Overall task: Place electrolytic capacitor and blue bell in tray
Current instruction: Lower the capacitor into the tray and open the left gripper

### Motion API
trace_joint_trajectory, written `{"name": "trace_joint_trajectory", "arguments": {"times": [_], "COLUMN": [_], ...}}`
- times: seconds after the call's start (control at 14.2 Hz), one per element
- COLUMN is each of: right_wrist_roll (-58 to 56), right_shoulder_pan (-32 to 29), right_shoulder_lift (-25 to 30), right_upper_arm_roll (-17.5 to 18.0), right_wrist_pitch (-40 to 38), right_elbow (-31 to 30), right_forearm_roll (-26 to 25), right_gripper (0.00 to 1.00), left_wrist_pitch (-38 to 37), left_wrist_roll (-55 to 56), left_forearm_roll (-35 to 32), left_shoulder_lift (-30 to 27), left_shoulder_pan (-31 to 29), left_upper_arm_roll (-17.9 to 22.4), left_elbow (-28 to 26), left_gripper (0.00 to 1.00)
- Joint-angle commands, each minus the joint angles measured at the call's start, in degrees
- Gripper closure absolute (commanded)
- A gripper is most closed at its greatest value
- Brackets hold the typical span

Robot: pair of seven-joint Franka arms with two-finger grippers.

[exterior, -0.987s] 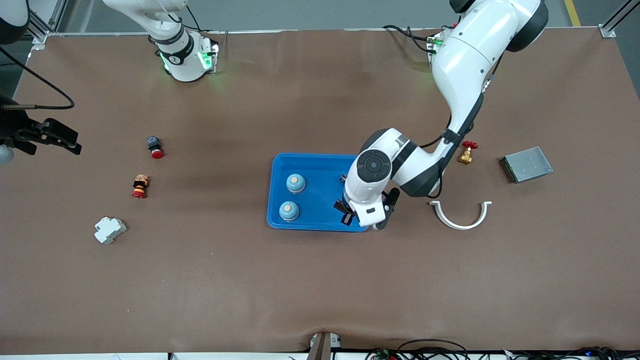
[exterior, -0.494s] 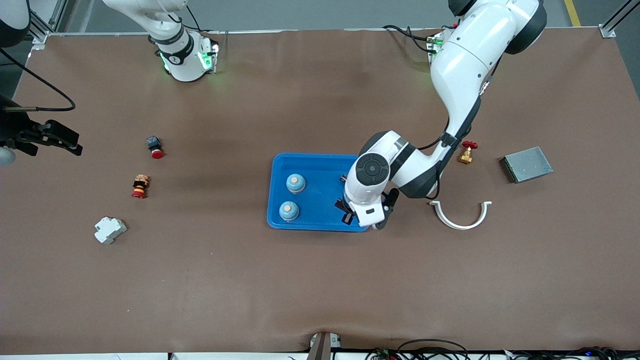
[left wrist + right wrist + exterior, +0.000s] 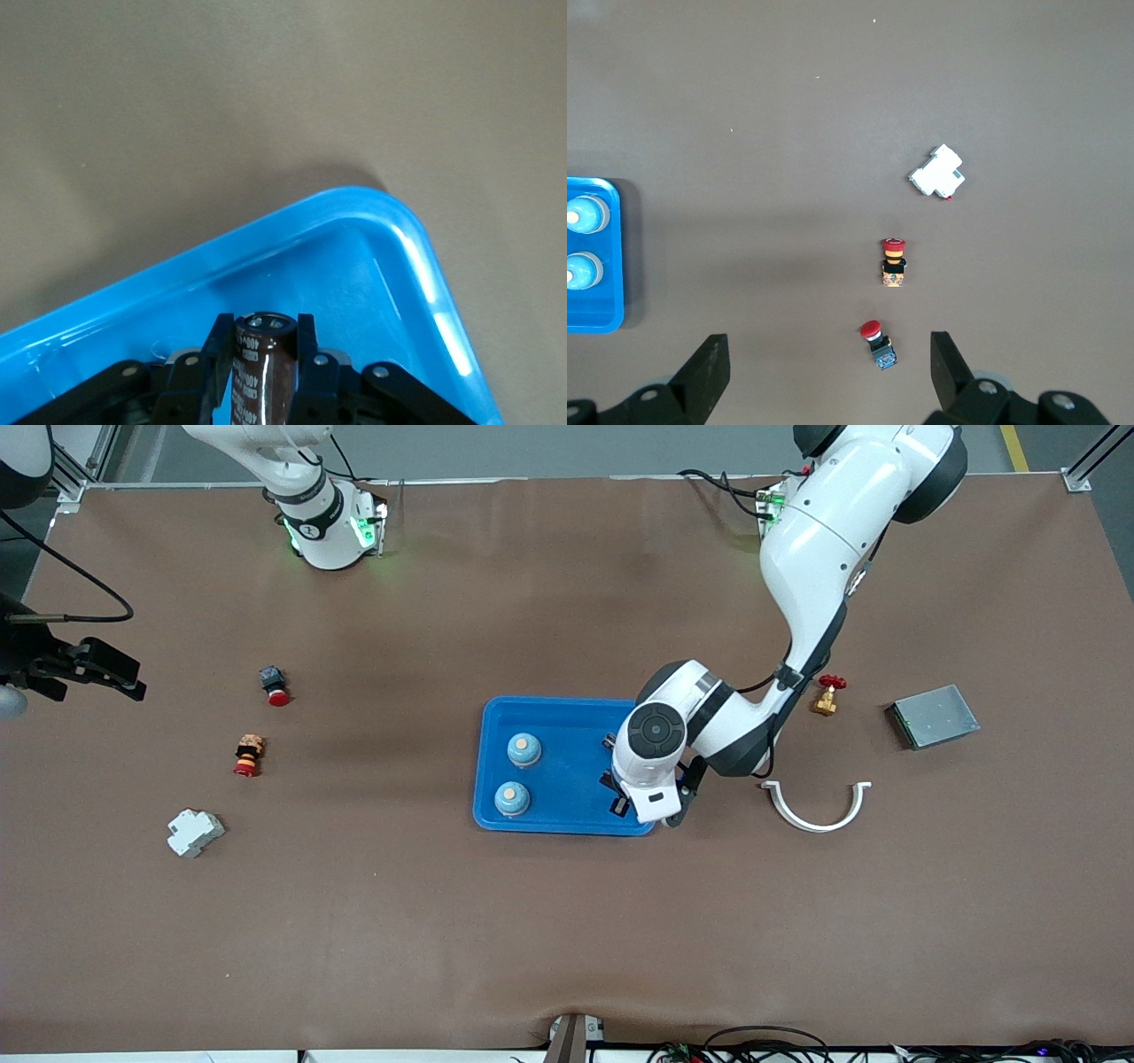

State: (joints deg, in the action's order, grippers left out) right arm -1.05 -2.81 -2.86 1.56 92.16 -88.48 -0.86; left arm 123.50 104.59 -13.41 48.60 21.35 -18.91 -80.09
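Observation:
The blue tray (image 3: 567,713) lies mid-table with two blue bells (image 3: 524,750) (image 3: 512,799) standing in it. My left gripper (image 3: 617,797) hangs low over the tray's corner nearest the front camera, at the left arm's end. It is shut on the electrolytic capacitor (image 3: 263,372), a dark brown cylinder. In the left wrist view the left gripper (image 3: 263,332) holds it just above the tray floor (image 3: 354,274). My right gripper (image 3: 97,669) waits open at the right arm's end of the table. The right gripper (image 3: 827,359) has nothing between its fingers.
Toward the right arm's end lie a red push button (image 3: 275,685), a red-and-yellow button (image 3: 249,755) and a white breaker (image 3: 194,832). Toward the left arm's end are a brass valve (image 3: 827,695), a grey metal box (image 3: 935,716) and a white curved clamp (image 3: 815,808).
The left hand has shifted slightly over the tray's corner, still holding the capacitor. The right arm has not moved.

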Motion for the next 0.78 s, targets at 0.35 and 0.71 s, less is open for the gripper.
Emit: {"name": "trace_joint_trajectory", "arguments": {"times": [0.35,0.71], "right_wrist_roll": [0.43,0.43], "right_shoulder_pan": [0.00,0.35], "right_shoulder_lift": [-0.04,-0.04], "right_upper_arm_roll": [0.55,0.55], "right_wrist_pitch": [-0.41,-0.58], "right_elbow": [0.07,-0.28], "right_forearm_roll": [1.55,4.73], "right_gripper": [0.00,0.00], "left_wrist_pitch": [-1.95,-1.95], "left_wrist_roll": [1.23,1.05], "left_forearm_roll": [-1.44,-1.53], "left_shoulder_lift": [0.70,1.14], "left_shoulder_pan": [0.71,0.97], "left_upper_arm_roll": [1.24,1.42], "left_elbow": [0.02,0.37], "left_gripper": [1.00,1.00]}}
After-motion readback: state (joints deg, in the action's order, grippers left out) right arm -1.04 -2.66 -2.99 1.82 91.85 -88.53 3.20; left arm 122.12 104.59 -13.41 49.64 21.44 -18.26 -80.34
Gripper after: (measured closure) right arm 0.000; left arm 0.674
